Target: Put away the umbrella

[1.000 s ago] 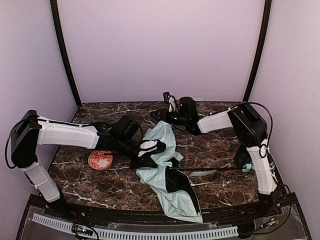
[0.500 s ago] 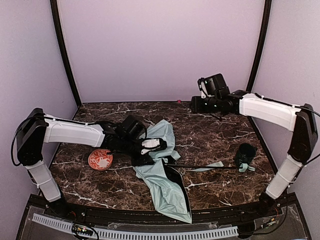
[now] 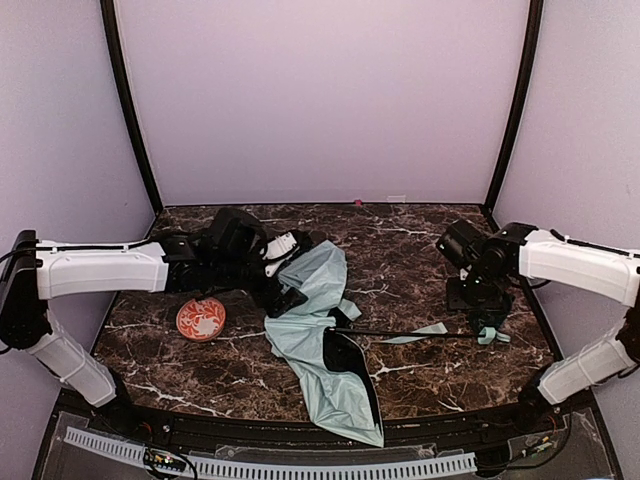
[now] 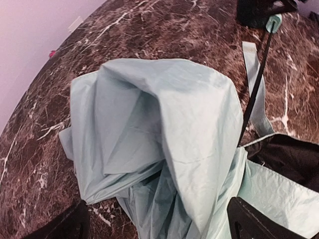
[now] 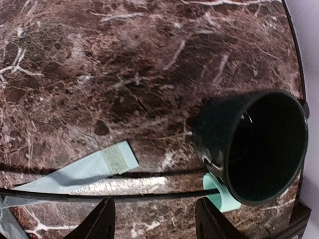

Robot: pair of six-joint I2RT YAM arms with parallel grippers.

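The umbrella is lying collapsed on the tabletop, its pale green fabric bunching in a heap and its thin black shaft running right to the handle, which is sitting just beside a dark green cup. The left end effector is hovering over the crumpled fabric with fingers spread wide, gripping nothing, while the right end effector is hanging above the shaft near the cup, its own fingers likewise parted and empty.

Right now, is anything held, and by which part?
Nothing held: left gripper open over the pale mint-green folding umbrella, right gripper open above its thin black shaft.
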